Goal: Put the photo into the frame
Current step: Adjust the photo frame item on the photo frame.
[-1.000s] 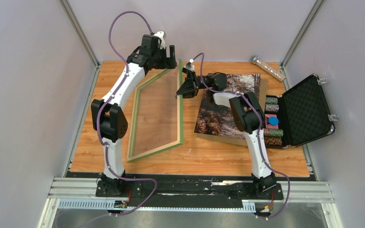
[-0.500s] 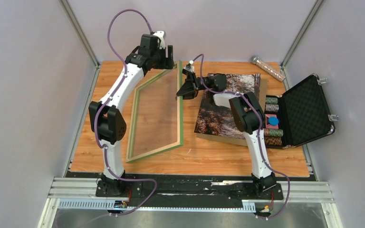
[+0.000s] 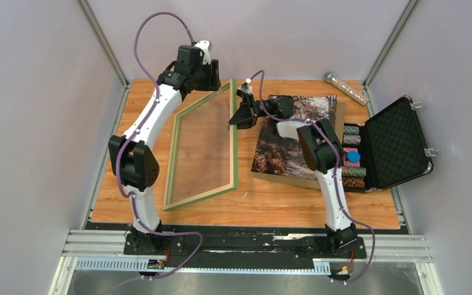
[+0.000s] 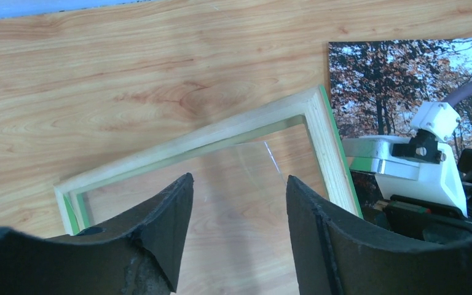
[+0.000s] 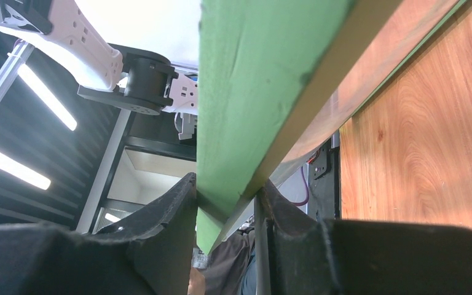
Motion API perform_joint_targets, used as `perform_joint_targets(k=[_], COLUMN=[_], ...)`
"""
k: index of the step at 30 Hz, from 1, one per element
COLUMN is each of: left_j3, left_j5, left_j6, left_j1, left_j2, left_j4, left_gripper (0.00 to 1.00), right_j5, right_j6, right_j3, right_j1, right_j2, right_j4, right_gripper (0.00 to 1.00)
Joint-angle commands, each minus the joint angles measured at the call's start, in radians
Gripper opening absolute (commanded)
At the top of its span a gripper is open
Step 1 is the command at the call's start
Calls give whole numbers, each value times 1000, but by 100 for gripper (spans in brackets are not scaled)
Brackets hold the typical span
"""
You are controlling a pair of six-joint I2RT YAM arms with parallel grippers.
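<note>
Right end effector [image 5: 227, 198] clamps the green rail of the frame [image 3: 235, 160] beside the photo [image 3: 271, 153]; left end effector [image 4: 238, 184] hovers parted. Stiff, glazed, probably fragile: best gripped by rails.

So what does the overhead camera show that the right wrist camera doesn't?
Only the overhead view shows the photo on its brown board, the open black case and the frame's whole outline. Only the right wrist view shows, close up, the right gripper's fingers clamped on the frame's green rail, with ceiling lights behind. Both show the frame and the wooden table.
</note>
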Motion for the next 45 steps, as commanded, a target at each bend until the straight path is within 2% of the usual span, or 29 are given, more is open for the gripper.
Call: perform_joint_targets(k=[1,5,18,20,29,35,39,45], left_j3=[-32,-58,-89,-93,-87,-64,-54,-61], left_j5=[-11,6,150,157,149,112,90,70], left_j6=[41,40,-49,-56,-39,-22,-11,1], left_j1=[17,17,15,15,13,13,12,12], left_j2=[-67,-73,-40,-37,-20,5,7,-22], left_j4=[-42,-46,-92,-101,-120,-141,-158,-167], left_gripper=[61,51,36,30,21,11,1,0], right_j5=[32,30,23,20,14,3,-6,-14], right_j6=[-47,-50,-70,-75,-97,-139,-167,-204], right_j3=[8,11,10,9,7,-3,-1,-8], right_j1=[-20,-22,-22,-22,-22,-22,-24,-34], right_j2=[-97,-103,-115,-117,-128,-146,-150,-153], right_j4=[83,81,59,54,34,-1,-22,-54], right_gripper=[6,5,5,5,4,4,3,3])
